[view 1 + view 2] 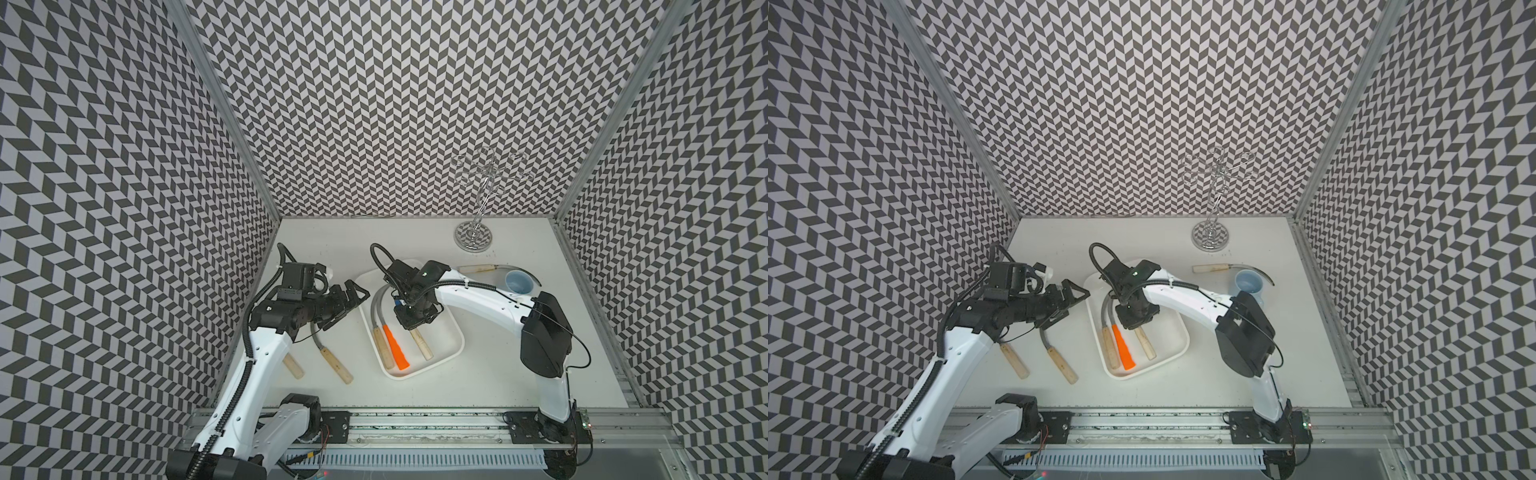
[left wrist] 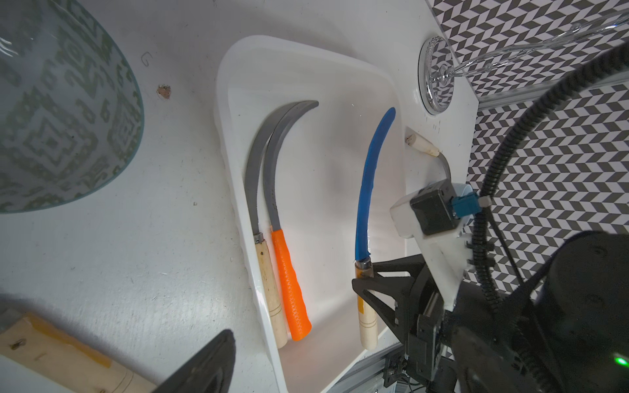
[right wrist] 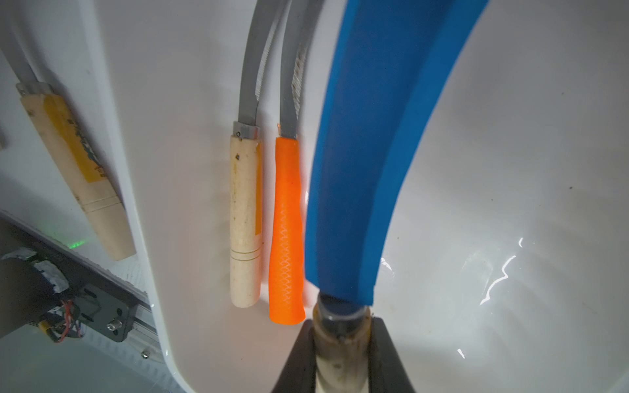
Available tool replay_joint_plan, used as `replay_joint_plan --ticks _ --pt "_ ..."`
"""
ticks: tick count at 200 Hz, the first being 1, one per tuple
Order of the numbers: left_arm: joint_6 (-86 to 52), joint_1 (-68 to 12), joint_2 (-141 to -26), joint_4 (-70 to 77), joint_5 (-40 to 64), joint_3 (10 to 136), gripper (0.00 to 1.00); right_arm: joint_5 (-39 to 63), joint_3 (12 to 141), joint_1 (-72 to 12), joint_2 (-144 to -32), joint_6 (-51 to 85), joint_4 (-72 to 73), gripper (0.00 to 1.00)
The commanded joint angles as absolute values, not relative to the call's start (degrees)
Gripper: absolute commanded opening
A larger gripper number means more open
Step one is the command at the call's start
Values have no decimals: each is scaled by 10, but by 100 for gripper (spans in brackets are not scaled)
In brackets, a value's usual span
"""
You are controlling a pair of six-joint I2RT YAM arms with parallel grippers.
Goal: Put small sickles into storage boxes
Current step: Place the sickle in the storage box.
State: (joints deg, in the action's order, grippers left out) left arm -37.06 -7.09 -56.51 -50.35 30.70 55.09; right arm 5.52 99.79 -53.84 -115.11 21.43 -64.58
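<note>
The right claw (image 3: 340,328) is clamped on the pale wooden handle of the blue-bladed sickle (image 3: 367,170), just behind the metal collar. That grip keeps the fingers off the blade and carries the tool lengthwise over the white tray (image 1: 446,341). The sickle sits to the right of the two already in there, apparently lined up to go down parallel to them in the free space. Whether it already touches the tray floor I cannot tell.

Those two lie side by side along the tray's left wall, handles toward the near end. One is the plain wooden-handled sickle (image 1: 382,347). The other is the orange-handled sickle (image 1: 397,348), which has a ribbed grip. Both have grey curved blades. The held one has a long, gently curved, matt blue blade and a handle grooved near its end.

The left claw (image 1: 348,311) stands wide open and holds nothing. It hovers above the bench (image 1: 478,374) left of the tray, over the blades of two loose sickles (image 1: 336,365), probably placed to take one next. The sixth sickle (image 1: 478,268) lies far right, just beside a light blue mug (image 1: 518,282). By my count, three remain outside the tray.
</note>
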Motion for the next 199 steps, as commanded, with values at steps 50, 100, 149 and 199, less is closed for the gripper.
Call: replay_joint_plan --ticks 50,100,149,199 --pt "-341 -82 -564 -522 271 617 100 78 990 -540 -1171 226 -596 4" --pt "-343 -83 -566 -516 273 618 100 87 980 -540 -1180 230 -579 4" --pt "-348 -83 -567 -506 280 610 100 90 976 -537 -1191 226 -574 4" --pt "-347 -83 -570 -503 282 610 100 98 976 -537 -1206 222 -566 4"
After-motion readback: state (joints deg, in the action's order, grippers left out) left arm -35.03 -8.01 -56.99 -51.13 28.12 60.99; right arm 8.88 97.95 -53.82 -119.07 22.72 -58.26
